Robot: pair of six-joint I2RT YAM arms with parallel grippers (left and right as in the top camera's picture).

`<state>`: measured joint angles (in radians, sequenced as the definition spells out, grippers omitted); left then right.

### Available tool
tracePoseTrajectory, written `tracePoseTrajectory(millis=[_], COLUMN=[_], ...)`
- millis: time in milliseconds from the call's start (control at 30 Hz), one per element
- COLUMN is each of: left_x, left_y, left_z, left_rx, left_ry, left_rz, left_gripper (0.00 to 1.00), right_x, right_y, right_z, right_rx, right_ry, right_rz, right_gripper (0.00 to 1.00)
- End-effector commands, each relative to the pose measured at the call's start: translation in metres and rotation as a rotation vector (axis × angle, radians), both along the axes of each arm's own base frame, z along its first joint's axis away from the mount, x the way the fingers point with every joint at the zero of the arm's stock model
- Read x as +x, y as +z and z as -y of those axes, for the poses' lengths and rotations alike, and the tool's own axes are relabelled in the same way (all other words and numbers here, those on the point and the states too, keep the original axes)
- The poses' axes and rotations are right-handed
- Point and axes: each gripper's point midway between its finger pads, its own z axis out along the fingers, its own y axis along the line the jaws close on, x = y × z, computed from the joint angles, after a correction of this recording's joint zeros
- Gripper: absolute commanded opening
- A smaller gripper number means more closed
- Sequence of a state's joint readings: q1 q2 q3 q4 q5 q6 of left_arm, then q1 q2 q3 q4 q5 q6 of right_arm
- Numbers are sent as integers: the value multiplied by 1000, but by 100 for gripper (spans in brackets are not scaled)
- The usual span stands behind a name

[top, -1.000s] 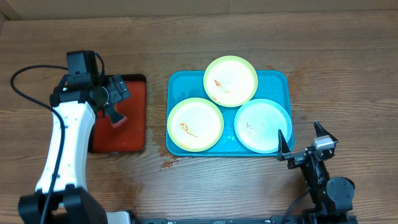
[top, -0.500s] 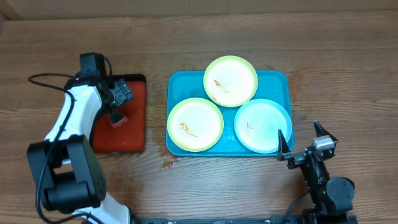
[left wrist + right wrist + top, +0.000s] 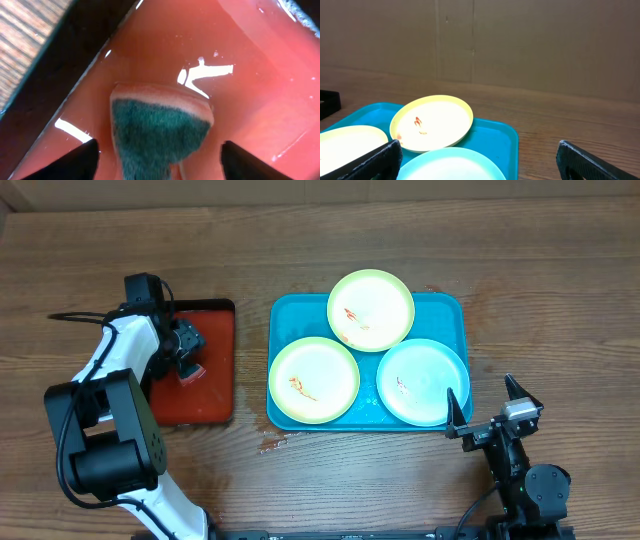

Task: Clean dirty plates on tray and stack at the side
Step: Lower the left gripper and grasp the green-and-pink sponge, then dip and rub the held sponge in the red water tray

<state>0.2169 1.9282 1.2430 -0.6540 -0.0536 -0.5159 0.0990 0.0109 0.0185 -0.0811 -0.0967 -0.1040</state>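
Observation:
Three dirty plates lie on the blue tray (image 3: 451,313): a yellow-green one at the back (image 3: 371,308), a yellow-green one at front left (image 3: 314,380) and a light blue one at front right (image 3: 422,382), each with small orange-red smears. My left gripper (image 3: 186,352) is open over the red tray (image 3: 212,395), its fingers on either side of a pink sponge with a green scrub face (image 3: 159,131). My right gripper (image 3: 487,408) is open and empty near the table's front edge, just right of the blue tray; it faces the plates (image 3: 431,121).
The red, black-edged tray sits left of the blue tray on the wooden table. A small wet patch (image 3: 272,444) lies in front of the blue tray's left corner. A brown cardboard wall (image 3: 520,40) stands behind the table.
My left arm has moved its elbow toward the back and lowered over the red tray; the gripper stays over the sponge. The right arm and plates have not moved.

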Motion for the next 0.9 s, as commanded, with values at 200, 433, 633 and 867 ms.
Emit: tracePoseTrajectory(millis=[200, 433, 633, 867], left_x=[11, 8, -16, -23], left_y=[-6, -7, -12, -13], left_z=[-4, -1, 19, 19], left_rx=[13, -2, -106, -106], left_ry=[5, 3, -12, -13], left_rz=[17, 2, -94, -122], left_gripper=[13, 100, 100, 32], right_x=[0, 0, 0, 0], right_y=[-2, -2, -2, -2], right_z=[0, 0, 0, 0], right_rx=[6, 6, 6, 6], right_ry=[-2, -2, -2, -2], right_rz=[1, 1, 1, 1], right_gripper=[100, 100, 100, 100])
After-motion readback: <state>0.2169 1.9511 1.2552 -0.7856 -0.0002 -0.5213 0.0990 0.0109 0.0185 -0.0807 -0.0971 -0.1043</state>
